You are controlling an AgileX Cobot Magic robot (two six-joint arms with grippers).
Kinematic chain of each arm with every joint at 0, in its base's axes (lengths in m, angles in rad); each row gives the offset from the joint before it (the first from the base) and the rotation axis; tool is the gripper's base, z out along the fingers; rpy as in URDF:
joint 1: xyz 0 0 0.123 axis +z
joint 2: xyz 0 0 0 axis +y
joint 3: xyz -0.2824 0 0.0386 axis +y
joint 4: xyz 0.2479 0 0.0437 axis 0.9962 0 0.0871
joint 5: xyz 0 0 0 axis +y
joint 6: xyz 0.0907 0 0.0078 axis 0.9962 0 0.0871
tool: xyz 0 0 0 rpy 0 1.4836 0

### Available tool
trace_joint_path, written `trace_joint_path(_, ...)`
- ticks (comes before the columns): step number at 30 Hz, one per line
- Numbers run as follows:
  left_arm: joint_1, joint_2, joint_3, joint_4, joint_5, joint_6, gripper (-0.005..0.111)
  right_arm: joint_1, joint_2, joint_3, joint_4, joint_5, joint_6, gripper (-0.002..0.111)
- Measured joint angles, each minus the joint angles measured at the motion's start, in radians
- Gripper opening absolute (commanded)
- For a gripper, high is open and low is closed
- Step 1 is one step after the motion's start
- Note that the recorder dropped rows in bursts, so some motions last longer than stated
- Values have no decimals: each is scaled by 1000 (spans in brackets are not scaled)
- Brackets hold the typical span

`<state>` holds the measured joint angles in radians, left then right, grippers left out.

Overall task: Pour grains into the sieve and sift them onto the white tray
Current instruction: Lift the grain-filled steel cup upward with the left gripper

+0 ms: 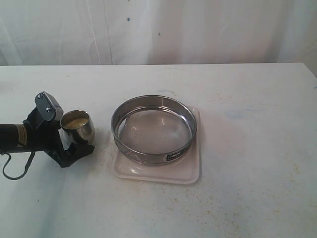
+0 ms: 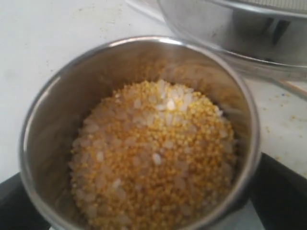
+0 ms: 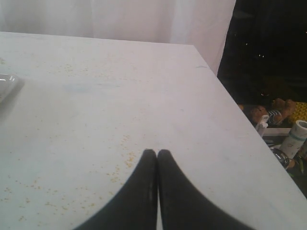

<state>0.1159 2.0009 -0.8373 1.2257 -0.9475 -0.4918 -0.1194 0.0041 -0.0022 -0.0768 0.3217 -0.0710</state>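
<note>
Steel cup [image 1: 85, 132] of grains [image 2: 153, 163] sits left of the sieve [image 1: 153, 130]. Left pincer [image 1: 73, 131] stands wide open around it; next, squeeze, lift, tip. Right pincer [image 3: 157, 158] is shut, empty.

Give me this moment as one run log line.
left hand open around steel cup of grains | right hand shut above table | sieve on white tray | pour not started
</note>
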Motion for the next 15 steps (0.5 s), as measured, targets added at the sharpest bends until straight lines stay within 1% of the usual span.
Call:
trace_joint_path(9,0,0,0,-14,15,-3,105,0,0,0,0,0,0,0)
trace_joint_path(15,0,2,0,-134,32,-1,105,0,0,0,0,0,0,0)
